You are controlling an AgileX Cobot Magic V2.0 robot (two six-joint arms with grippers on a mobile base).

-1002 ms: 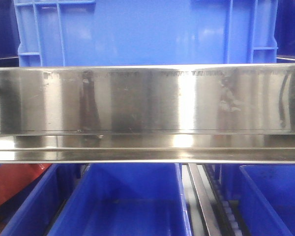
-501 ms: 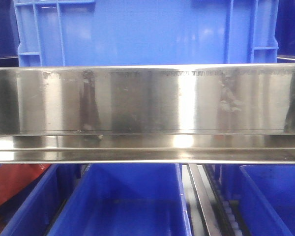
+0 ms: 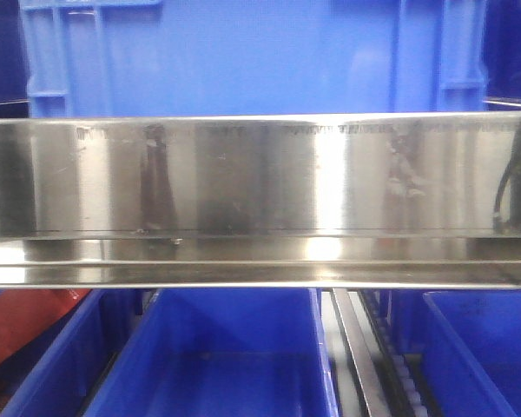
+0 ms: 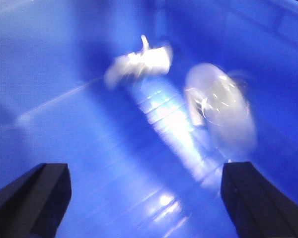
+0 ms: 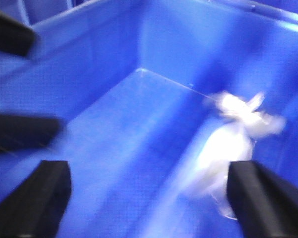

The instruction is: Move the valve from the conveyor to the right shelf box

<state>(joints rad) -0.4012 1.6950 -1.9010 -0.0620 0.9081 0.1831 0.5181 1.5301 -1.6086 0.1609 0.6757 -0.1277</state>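
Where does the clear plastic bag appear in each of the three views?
Front view: not in it.
Left wrist view: clear plastic bag right of centre, blurred, on the floor of the blue box.
Right wrist view: bag at the right, against the box wall.
Shared landmark: the blue box.

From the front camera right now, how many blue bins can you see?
4: one large blue bin above the steel shelf rail, three below at left, centre, right. Others may be hidden.

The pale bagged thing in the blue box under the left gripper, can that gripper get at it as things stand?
Probably yes. The left gripper is open above the blue box, and nothing lies between its fingers and the pale bagged thing, though the picture is blurred.
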